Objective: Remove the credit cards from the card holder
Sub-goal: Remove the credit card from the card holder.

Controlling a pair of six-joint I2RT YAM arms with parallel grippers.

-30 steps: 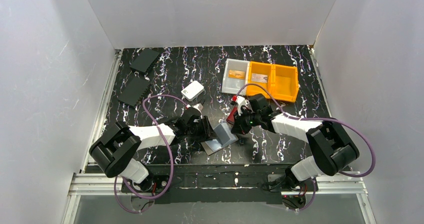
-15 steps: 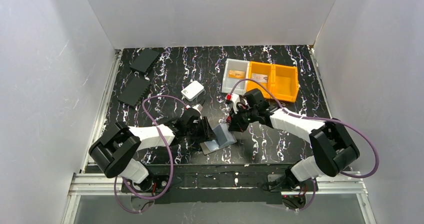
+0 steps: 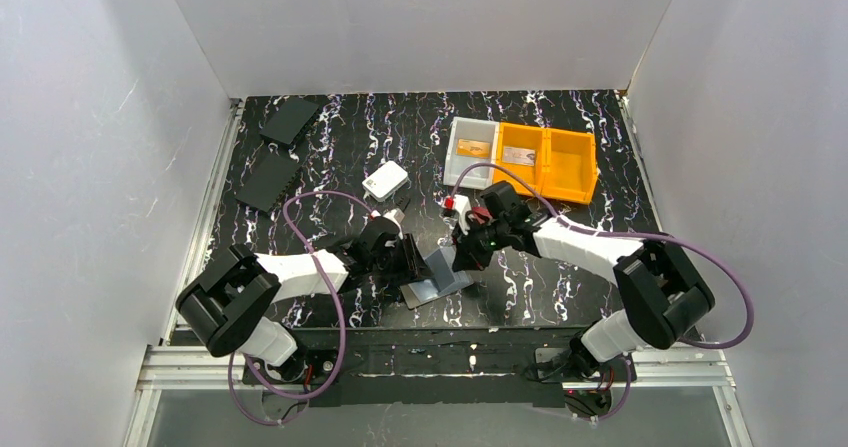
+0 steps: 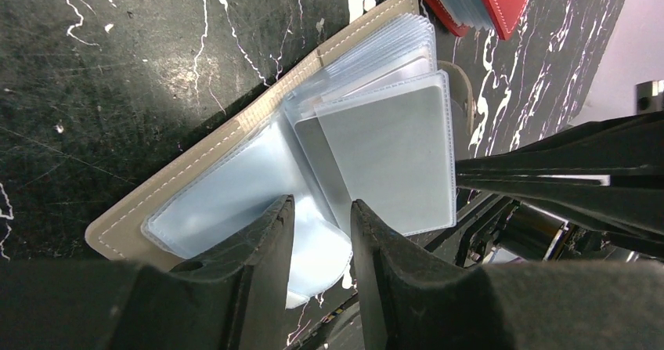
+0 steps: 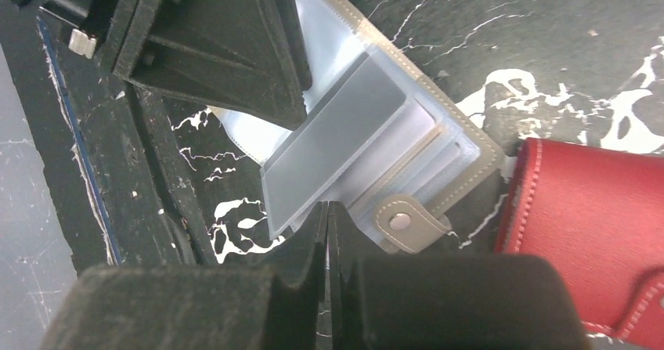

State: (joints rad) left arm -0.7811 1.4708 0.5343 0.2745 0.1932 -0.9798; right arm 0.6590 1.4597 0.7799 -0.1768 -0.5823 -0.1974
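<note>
**Holder pinned open, closed pincer at the card sleeve**

The small grey-taupe leather-like folding card holder [image 3: 440,275] lies opened flat on the black marbled surface [image 3: 350,137], between the two arms, its clear plastic sleeves fanned upward. The left pincer [image 4: 319,209] stands partly released, both fingertips pressing on the left-hand sleeves with nothing clamped between them. This looks meant to stop the holder sliding or folding shut. The right pincer [image 5: 327,209] is clenched, its tips at the edge of the sleeve carrying a pale silvery-grey rectangular card [image 5: 337,142], just beside the snap tab [image 5: 407,223]. Whether it nips that card's edge I cannot tell. A red leather-like wallet [image 5: 595,209] lies just beside. At the rear, a small orange-brown card [image 3: 473,148] rests in the clear bin [image 3: 460,175] and another pale card [image 3: 518,154] in the orange bin [image 3: 572,157], so the task seems partly done.
</note>
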